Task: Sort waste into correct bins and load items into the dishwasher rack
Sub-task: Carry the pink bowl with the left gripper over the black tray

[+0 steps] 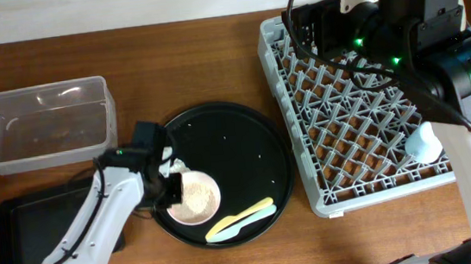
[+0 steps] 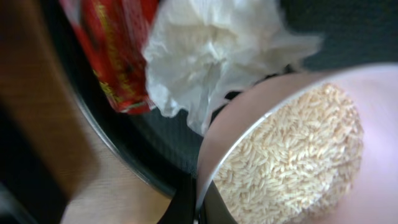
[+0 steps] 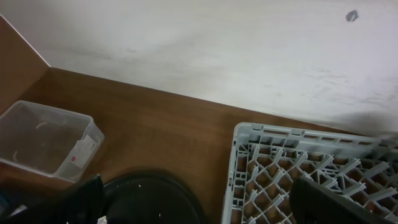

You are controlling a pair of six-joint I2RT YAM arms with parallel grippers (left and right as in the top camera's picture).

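Observation:
The small pink bowl [image 1: 195, 196] holds the heap of rice grains [image 2: 292, 155] and is held up over the round black tray [image 1: 245, 140]. My left gripper [image 1: 168, 189] is shut on the bowl's left rim [image 2: 200, 202]. The white napkin [image 2: 211, 56] and red wrapper [image 2: 118, 56] lie on the tray just beyond the bowl. The yellow utensil [image 1: 253, 209] and pale blue utensil [image 1: 226, 230] lie at the tray's front. The light blue cup [image 1: 424, 142] stands in the grey rack [image 1: 302, 100]. My right gripper [image 3: 205, 211] is open and empty above the rack's far left part. The cream dish and white cup are out of view.
The clear tub [image 1: 40, 125] stands at the far left; it also shows in the right wrist view [image 3: 43, 140]. The flat black tray [image 1: 20, 235] lies at the front left, partly under my left arm. Bare wood lies between tub and rack.

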